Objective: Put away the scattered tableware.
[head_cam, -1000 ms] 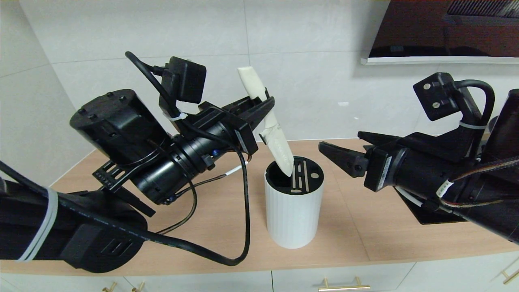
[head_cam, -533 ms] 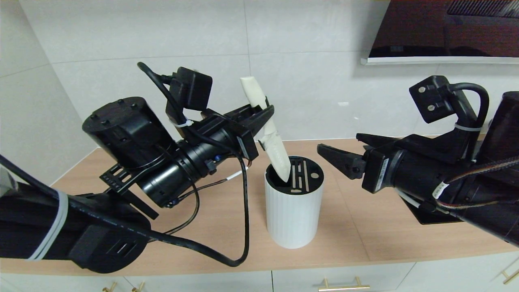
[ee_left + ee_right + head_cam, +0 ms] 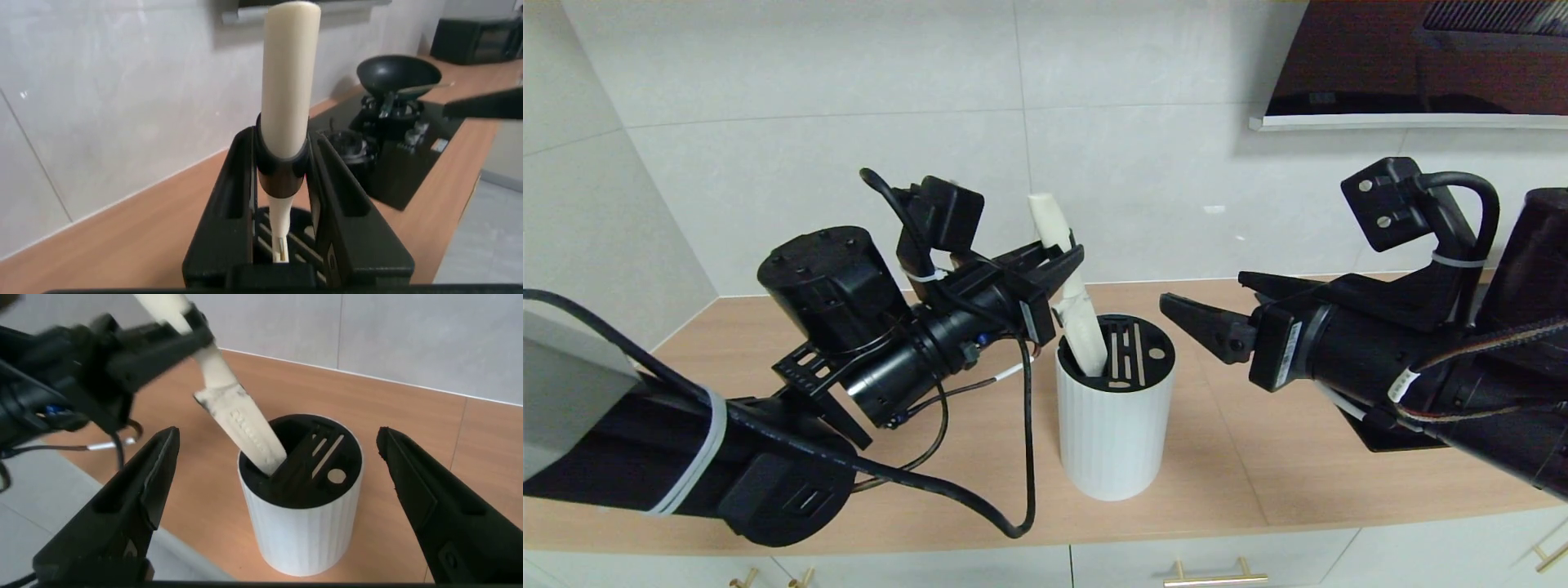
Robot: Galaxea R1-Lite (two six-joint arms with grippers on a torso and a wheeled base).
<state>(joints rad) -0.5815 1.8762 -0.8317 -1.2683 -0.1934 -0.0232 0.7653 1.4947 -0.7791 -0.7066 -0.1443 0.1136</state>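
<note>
Left claw (image 3: 1063, 263) clamped on the knife (image 3: 1085, 331) handle, blade partly down in the holder (image 3: 1115, 433).
The knife is tilted, its tip inside the open well of the white ribbed holder, which stands upright on the tabletop (image 3: 1258, 465). The 2 fingers grip mid-handle, with the cream butt end free above them. Judgement: the knife is stiff and light, its handle smooth and rounded, so it may pivot in the grip. The pale blade could be brittle, so avoid knocking it on the rim. The handle is the correct hold point. The holder looks light and may tip if dragged. Right claw (image 3: 1205, 298) is spread wide and empty, near the holder's right side without touching it.
</note>
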